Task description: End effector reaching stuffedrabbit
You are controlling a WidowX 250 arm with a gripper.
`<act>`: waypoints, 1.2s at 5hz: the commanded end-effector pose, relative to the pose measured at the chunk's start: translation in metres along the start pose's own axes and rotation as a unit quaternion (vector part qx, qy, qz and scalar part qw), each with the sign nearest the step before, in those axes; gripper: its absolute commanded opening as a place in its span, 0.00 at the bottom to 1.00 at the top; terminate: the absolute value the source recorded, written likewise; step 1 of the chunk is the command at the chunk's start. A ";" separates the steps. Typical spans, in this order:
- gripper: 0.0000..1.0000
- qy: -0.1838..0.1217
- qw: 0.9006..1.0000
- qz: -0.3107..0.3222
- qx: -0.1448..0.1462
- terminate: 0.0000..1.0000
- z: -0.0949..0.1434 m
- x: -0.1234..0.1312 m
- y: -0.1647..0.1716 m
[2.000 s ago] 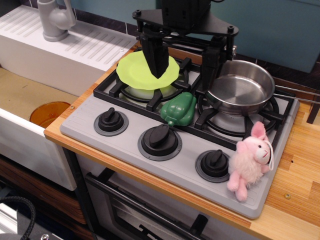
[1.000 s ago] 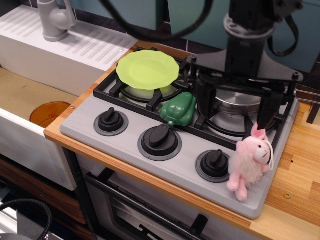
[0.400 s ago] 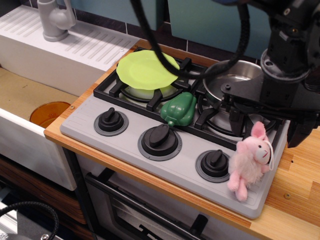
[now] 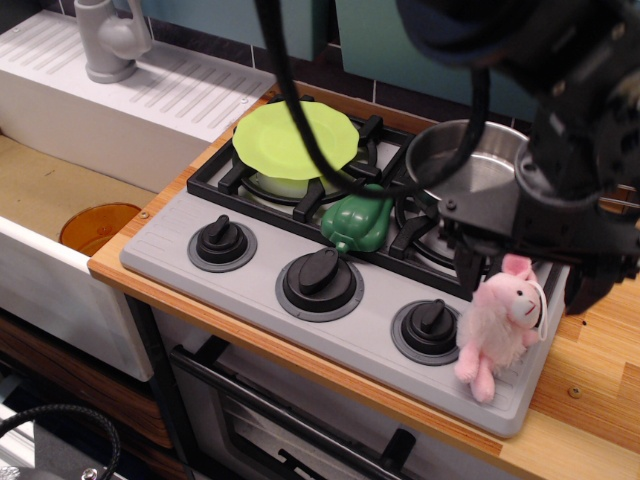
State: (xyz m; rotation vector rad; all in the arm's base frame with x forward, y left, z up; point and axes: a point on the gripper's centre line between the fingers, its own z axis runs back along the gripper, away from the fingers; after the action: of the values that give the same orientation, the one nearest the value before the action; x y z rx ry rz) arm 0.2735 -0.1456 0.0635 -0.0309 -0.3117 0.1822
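Where the grey stove top meets its front right corner, the small fluffy pale-pink plush rabbit (image 4: 500, 325) sits upright, just beside the rightmost black knob (image 4: 430, 327). It looks light, soft and squashy, so a pinch across the round body should hold better than the thin ears or dangling feet. The large black metal end effector (image 4: 520, 262) hangs close above and behind it, fingers spread wide on either side of its head, gripping nothing. Behind, the round steel pan (image 4: 470, 165) appears empty, as does the lime-green plastic plate (image 4: 295, 140); a green plastic pepper (image 4: 358, 222) lies between the burners.
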 end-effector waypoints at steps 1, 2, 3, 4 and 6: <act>1.00 -0.026 0.999 -0.003 -0.018 0.00 -0.010 0.002 -0.005; 1.00 -0.033 0.999 -0.010 -0.023 0.00 -0.016 0.001 -0.003; 1.00 -0.039 0.999 -0.012 -0.026 0.00 -0.022 0.000 0.000; 1.00 -0.037 0.999 -0.011 -0.029 0.00 -0.027 0.000 0.002; 1.00 -0.035 0.999 -0.019 -0.029 0.00 -0.035 -0.001 0.005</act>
State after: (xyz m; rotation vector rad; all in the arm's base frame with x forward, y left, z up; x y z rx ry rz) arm 0.2767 -0.1413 0.0248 -0.0720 -0.3726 0.1336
